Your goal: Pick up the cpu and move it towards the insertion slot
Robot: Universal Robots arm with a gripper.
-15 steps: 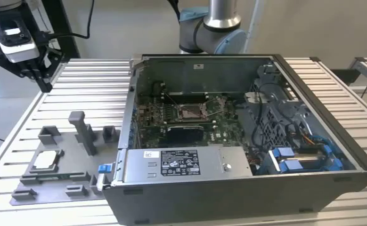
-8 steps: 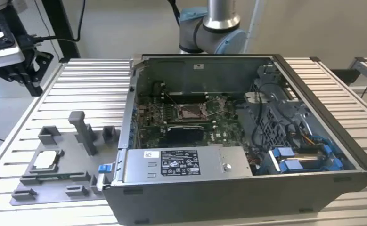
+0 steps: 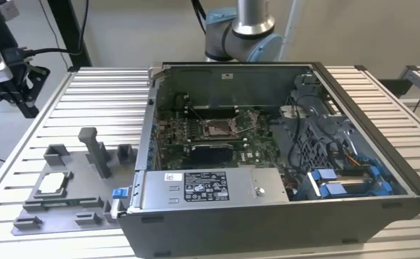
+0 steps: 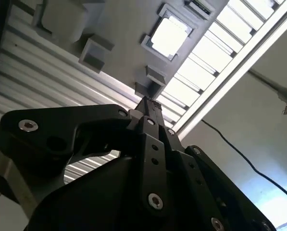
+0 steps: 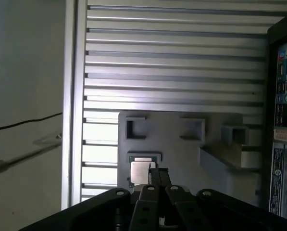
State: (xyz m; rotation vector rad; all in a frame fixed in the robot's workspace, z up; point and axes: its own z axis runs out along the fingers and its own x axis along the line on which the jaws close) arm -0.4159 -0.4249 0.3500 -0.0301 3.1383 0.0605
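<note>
The arm's grey joint point(image 3: 242, 27) is standing behind the far wall of the open computer case point(image 3: 282, 216), and its black wrist end is hanging over the desk's point(image 3: 109, 97) edge on the exterior view's left; in the first wrist view the pincer point(image 5: 157, 172) is pointing down toward the grey fixture plate point(image 5: 181, 154); its two black fingers are lying pressed together at the tips, pinching nothing, and in both wrist views they are hanging clear of the plate.

The cpu point(image 5: 141, 172) is lying flat in a square recessed pocket of the fixture plate, near the desk's front corner on the exterior view's left; its silver-white top is facing up; being square, it is showing no long axis, and its sides are running parallel to the pocket's walls and the plate's edges; in the first wrist view the pincer's tips are lining up just beside its edge, while the second wrist view is showing a plain gap between tips and chip.

A thin green memory stick point(image 3: 62, 202) is lying along the plate's front edge, just beside the cpu's pocket; a tall grey post point(image 3: 95, 154) is rising from the plate between the cpu and the case.

The insertion slot point(image 3: 220, 127) is sitting on the board inside the case, its metal frame surrounding a dark centre, well apart from the cpu.
</note>
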